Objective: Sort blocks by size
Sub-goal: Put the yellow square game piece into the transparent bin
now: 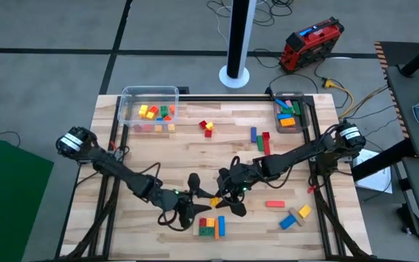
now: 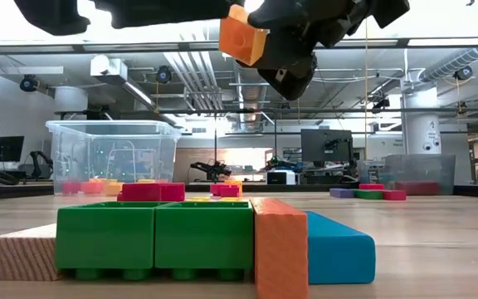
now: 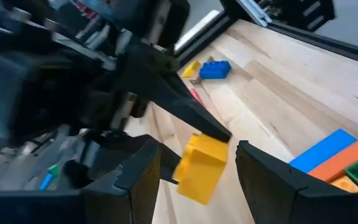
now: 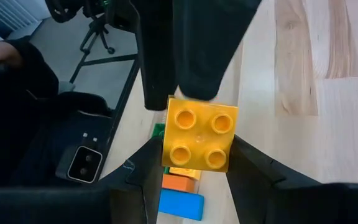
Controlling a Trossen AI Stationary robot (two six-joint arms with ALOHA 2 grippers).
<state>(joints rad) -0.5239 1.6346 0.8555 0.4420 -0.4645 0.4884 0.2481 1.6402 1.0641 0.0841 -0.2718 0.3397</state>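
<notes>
**Wood free at the centre, crowded along the near edge**

Pale wooden table (image 1: 158, 156) is left bare across its middle and at 9 o'clock, where the widest open room is found. Both arms are crossed in low over the 6 o'clock half, so little free space is offered there.

A yellow-orange cube (image 4: 199, 142) is held off the wood, clamped between the fingers of the right gripper (image 1: 228, 196), just short of the 6 o'clock edge. The left gripper (image 3: 197, 177) is set around the same cube with its fingers spread, and a gap is seen on each side.

Directly below, at the 6 o'clock edge, a packed cluster (image 1: 209, 227) of green, orange and blue blocks is laid beside a plain wooden piece.

Other blocks are scattered:
- a red bar (image 1: 275, 204) and a blue-and-yellow group (image 1: 294, 217) at 5 o'clock;
- blue and red bars (image 1: 259, 138) at 2 o'clock;
- a red-and-yellow pair (image 1: 206, 127) at 12 o'clock.

More blocks are kept in a clear tub (image 1: 150, 93) at 11 o'clock and in a dark tray (image 1: 305, 116) at 1 o'clock, both close to the far edge.
</notes>
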